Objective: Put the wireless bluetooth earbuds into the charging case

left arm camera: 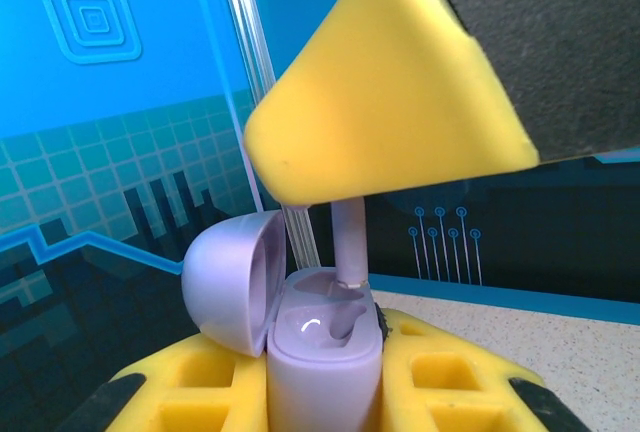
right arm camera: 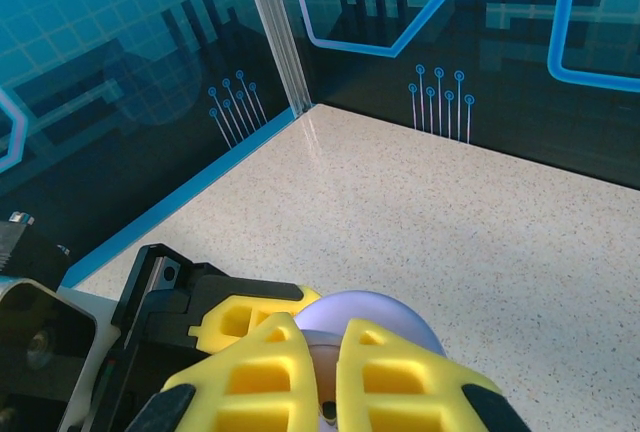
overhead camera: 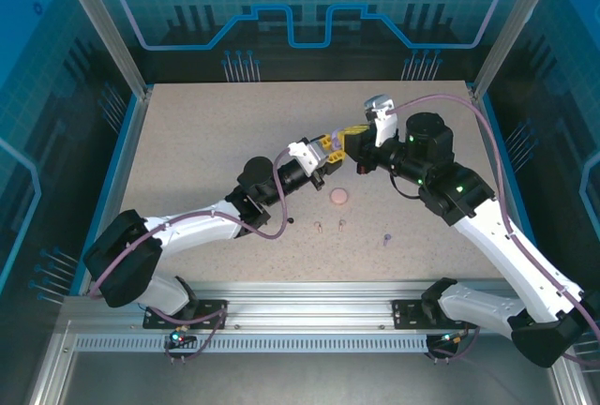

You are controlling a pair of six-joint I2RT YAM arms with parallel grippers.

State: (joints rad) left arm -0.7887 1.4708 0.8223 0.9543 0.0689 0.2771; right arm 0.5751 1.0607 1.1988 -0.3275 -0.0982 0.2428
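1. The left claw point(left arm camera: 325, 392) is clamped tight on the open purple case point(left arm camera: 325, 352), mid-frame.
2. The right claw point(right arm camera: 325, 377) pinches a purple earbud point(left arm camera: 348, 252) by its head, stem pointing into the case.
3. On the counter point(overhead camera: 187, 142), lower centre, lie loose earbuds point(overhead camera: 341, 224).

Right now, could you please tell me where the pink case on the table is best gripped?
Probably across the widest middle of the pink case, coming straight down from above: it looks round and low, lies flat on the table, and stands apart from the earbuds nearer the arms.
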